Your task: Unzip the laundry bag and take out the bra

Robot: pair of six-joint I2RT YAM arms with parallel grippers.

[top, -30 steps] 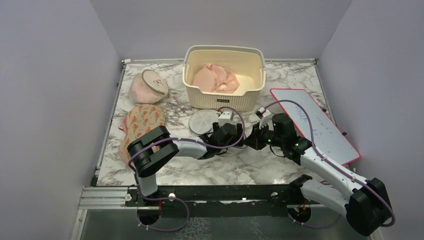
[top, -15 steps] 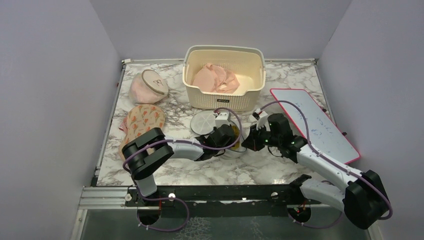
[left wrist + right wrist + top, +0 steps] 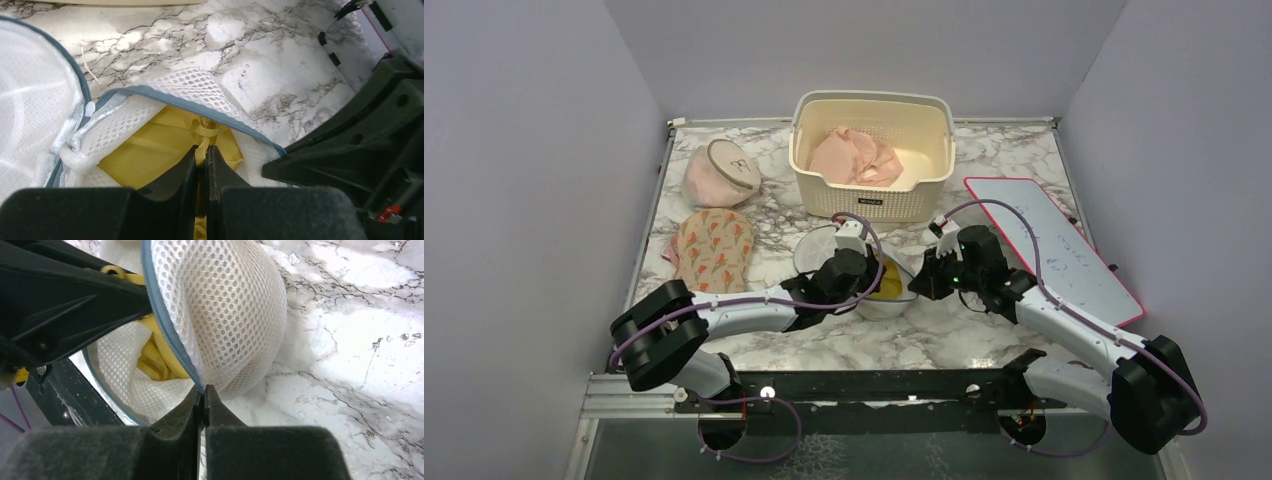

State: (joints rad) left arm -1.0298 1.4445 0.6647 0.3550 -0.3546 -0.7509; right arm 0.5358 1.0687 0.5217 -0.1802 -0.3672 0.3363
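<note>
The left gripper [image 3: 201, 150] is pinched tight on a thin yellow strap of the bra [image 3: 150, 152], its jaws pressed together just inside the mouth of the laundry bag [image 3: 197, 85]. The right gripper [image 3: 202, 391] is closed on the grey zip rim [image 3: 165, 325] at the bag's right edge, pinning it. Compared with a second ago, the left wrist has shifted up and left over the bag, the lid flap [image 3: 816, 247] still lies flat, and yellow cloth shows from above. I judge the unzipping done and the pull-out just starting, with most of the bra still inside. The left arm's elbow has swung out low to the left, its forearm stretched rightward across the marble table [image 3: 944, 335]. The right arm reaches in from the right, wrist low beside the bag, which sits just in front of the cream basket [image 3: 872, 205]
</note>
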